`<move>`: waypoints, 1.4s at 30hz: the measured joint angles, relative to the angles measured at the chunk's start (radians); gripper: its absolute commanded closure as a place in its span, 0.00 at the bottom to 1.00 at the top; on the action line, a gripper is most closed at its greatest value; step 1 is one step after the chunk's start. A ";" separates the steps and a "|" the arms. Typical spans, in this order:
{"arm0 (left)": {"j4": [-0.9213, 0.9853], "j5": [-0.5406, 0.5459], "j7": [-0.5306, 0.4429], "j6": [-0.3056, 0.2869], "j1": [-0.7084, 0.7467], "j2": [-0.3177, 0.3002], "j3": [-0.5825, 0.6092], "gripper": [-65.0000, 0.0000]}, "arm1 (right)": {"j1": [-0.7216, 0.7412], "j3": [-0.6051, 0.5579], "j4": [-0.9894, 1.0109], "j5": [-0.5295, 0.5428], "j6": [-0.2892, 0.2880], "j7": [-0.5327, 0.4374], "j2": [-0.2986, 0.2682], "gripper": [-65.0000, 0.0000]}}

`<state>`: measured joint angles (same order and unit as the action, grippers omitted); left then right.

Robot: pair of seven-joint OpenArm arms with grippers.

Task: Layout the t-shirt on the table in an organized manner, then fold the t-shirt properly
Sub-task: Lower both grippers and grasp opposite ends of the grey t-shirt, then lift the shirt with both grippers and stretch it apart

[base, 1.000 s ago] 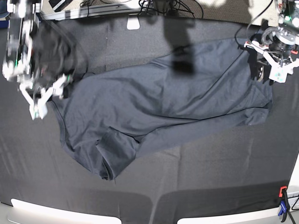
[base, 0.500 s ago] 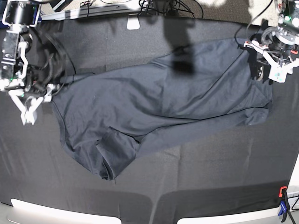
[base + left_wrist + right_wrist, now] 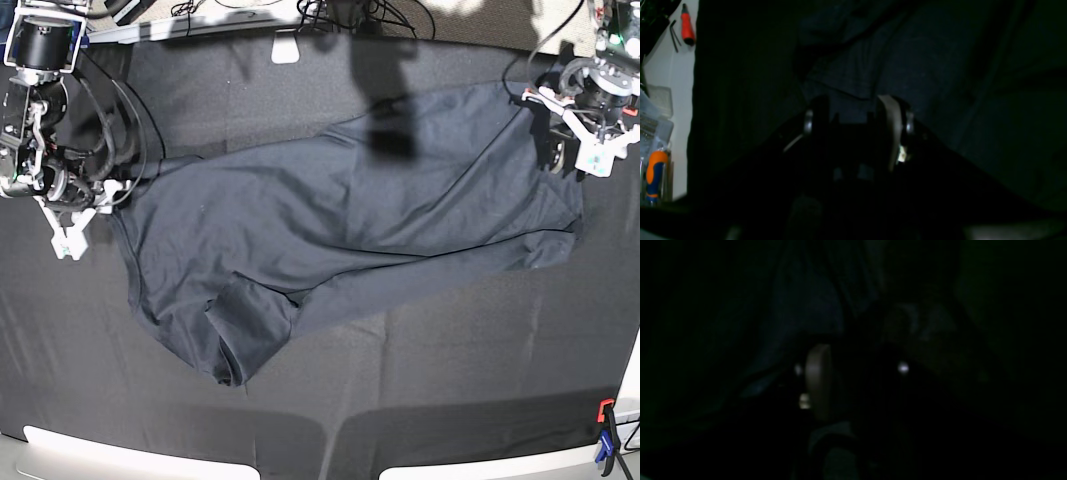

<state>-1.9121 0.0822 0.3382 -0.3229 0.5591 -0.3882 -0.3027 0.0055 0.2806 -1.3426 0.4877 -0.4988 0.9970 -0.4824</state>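
Note:
The dark grey t-shirt (image 3: pixel 340 220) lies spread across the black table (image 3: pixel 450 380), its lower left part folded over in a lump. My right gripper (image 3: pixel 68 243) sits low at the shirt's left edge. The right wrist view is nearly black: one pale finger (image 3: pixel 818 380) shows beside dim cloth, and I cannot make out the grip. My left gripper (image 3: pixel 592 158) hovers at the shirt's upper right corner. In the left wrist view the left gripper (image 3: pixel 853 110) has its fingers apart over the shirt (image 3: pixel 907 60).
An orange and blue clamp (image 3: pixel 605 440) grips the table's front right edge. A white block (image 3: pixel 286 50) and cables (image 3: pixel 350 15) lie along the back edge. An orange screwdriver (image 3: pixel 686 26) and an orange-blue handle (image 3: pixel 655 176) sit beyond the table's side.
My right arm has swung left and settled at the shirt's left edge, with its jaws drawn narrower. The left arm and the shirt have stayed put.

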 measured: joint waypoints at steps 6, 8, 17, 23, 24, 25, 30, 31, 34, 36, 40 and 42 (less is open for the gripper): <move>0.000 0.000 0.000 0.000 0.000 0.000 0.000 0.67 | -0.001 0.000 0.000 -0.009 -0.003 -0.020 0.000 1.00; 0.000 0.000 0.000 0.000 0.003 0.000 0.000 0.67 | -0.003 -0.002 -0.007 -0.029 -0.007 -0.038 0.002 1.00; 0.000 0.041 0.008 0.158 0.074 0.006 -0.058 0.67 | -0.005 -0.004 -0.082 -0.072 -0.011 -0.039 0.006 1.00; 0.000 0.228 0.163 0.146 0.086 0.006 -0.117 0.67 | -0.006 -0.004 -0.082 -0.075 -0.011 -0.038 0.006 1.00; 0.000 0.260 0.179 0.146 0.086 0.006 -0.117 0.67 | -0.006 -0.004 -0.082 -0.076 -0.011 -0.039 0.005 1.00; 0.001 0.286 0.203 0.146 0.086 0.006 -0.117 0.67 | -0.006 -0.004 -0.082 -0.076 -0.011 -0.039 0.006 1.00; 0.002 0.295 0.278 0.130 0.093 0.037 -0.117 0.67 | -0.006 -0.004 -0.082 -0.075 -0.011 -0.039 0.006 1.00; 0.002 0.295 0.281 0.127 0.099 0.039 -0.117 0.67 | -0.006 -0.004 -0.082 -0.075 -0.011 -0.039 0.006 1.00; 0.002 0.252 0.289 0.123 0.130 0.039 -0.116 0.67 | -0.006 -0.004 -0.082 -0.072 -0.011 -0.038 0.006 1.00; 0.003 0.225 0.304 0.137 0.141 0.039 -0.117 0.67 | -0.006 -0.004 -0.082 -0.072 -0.011 -0.039 0.006 1.00; 0.042 0.250 0.314 0.140 0.150 0.039 -0.117 0.67 | -0.006 -0.004 -0.082 -0.072 -0.011 -0.038 0.006 1.00; 0.087 0.298 0.313 0.138 0.147 0.039 -0.117 0.67 | -0.006 -0.004 -0.082 -0.072 -0.011 -0.038 0.005 1.00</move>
<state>-1.8256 0.3805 0.6514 -0.1852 0.7059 -0.3489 -0.4194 -0.0002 0.2768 -1.4246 0.4160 -0.5098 0.9588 -0.4770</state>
